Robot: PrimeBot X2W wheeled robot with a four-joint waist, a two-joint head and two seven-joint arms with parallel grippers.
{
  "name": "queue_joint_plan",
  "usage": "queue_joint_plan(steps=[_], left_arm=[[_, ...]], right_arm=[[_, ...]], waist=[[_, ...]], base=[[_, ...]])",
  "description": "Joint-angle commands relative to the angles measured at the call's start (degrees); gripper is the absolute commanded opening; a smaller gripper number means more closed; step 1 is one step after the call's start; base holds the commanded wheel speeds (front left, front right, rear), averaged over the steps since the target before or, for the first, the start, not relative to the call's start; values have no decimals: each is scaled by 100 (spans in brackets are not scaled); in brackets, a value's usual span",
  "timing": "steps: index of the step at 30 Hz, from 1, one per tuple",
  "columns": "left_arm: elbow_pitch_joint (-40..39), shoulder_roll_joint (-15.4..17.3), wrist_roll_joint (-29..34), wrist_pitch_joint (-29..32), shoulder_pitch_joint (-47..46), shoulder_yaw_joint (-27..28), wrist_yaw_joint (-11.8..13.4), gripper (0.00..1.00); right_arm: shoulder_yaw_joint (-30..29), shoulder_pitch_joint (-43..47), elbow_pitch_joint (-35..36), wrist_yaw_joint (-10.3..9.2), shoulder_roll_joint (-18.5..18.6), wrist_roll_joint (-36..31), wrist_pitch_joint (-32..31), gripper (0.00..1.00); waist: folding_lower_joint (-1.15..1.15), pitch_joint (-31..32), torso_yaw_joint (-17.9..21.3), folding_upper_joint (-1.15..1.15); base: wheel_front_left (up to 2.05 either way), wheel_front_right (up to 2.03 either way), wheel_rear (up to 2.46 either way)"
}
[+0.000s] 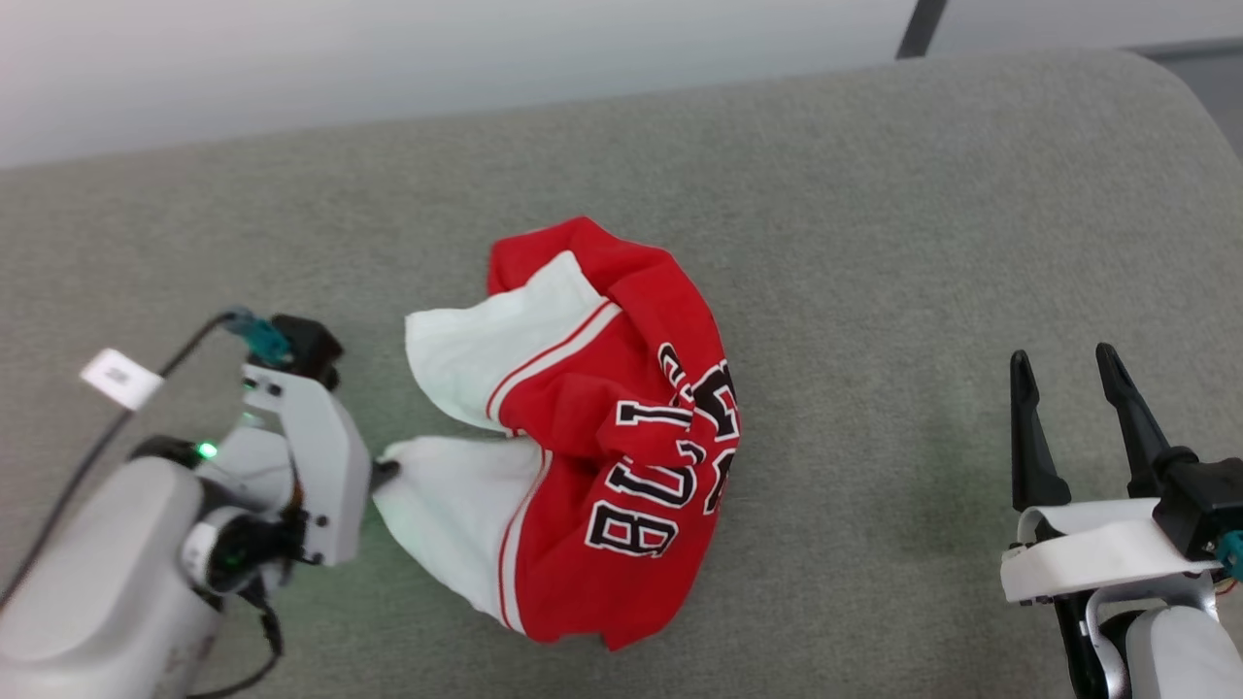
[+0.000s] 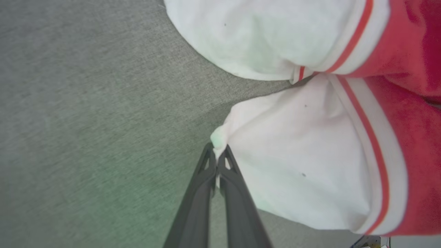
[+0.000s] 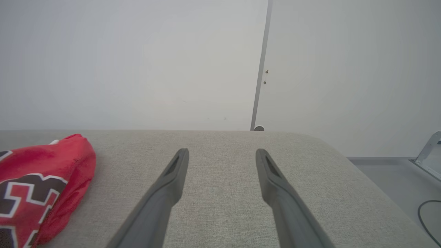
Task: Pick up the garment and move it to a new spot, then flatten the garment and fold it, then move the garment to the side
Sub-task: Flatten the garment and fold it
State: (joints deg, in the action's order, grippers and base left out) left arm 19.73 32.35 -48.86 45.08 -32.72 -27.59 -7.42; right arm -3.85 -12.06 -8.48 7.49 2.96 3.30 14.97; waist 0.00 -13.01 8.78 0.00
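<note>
The garment [image 1: 592, 427], a red jersey with white sleeves and black lettering, lies crumpled in the middle of the grey cushion [image 1: 874, 214]. My left gripper [image 1: 386, 473] is at its left side, shut on the edge of the lower white sleeve [image 2: 303, 155]. In the left wrist view the left gripper [image 2: 217, 148] pinches a small nub of that white cloth between its tips. My right gripper [image 1: 1061, 366] stands open at the lower right, well clear of the garment. From the right wrist, the right gripper [image 3: 222, 153] hangs over bare cushion, the garment [image 3: 44, 179] to its left.
The grey cushion's [image 3: 224, 193] rounded far right corner drops to a floor with a black cable [image 3: 429, 217]. A pale wall [image 3: 137, 62] with a dark vertical strip [image 3: 260, 65] stands behind. Bare cushion surrounds the garment on every side.
</note>
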Motion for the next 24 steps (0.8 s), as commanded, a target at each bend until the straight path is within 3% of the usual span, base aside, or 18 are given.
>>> queue_joint_plan(steps=[1,14,24], left_arm=[[-61,101,20,-86,-14,65,-7,0],[-919,954,54,-152,302,563,395,0],[-1184,1809,133,-319,1215,1065,950,0]], right_arm=[[-33,114,-15,0,-12,-35,30,100],[-26,391,-124,0,-11,-117,30,100],[10,625,-188,0,-12,-139,30,100]], waist=[[0,168,-156,0],[0,785,-652,0],[0,1121,-748,0]], base=[[0,0,0],[0,0,0],[0,0,0]])
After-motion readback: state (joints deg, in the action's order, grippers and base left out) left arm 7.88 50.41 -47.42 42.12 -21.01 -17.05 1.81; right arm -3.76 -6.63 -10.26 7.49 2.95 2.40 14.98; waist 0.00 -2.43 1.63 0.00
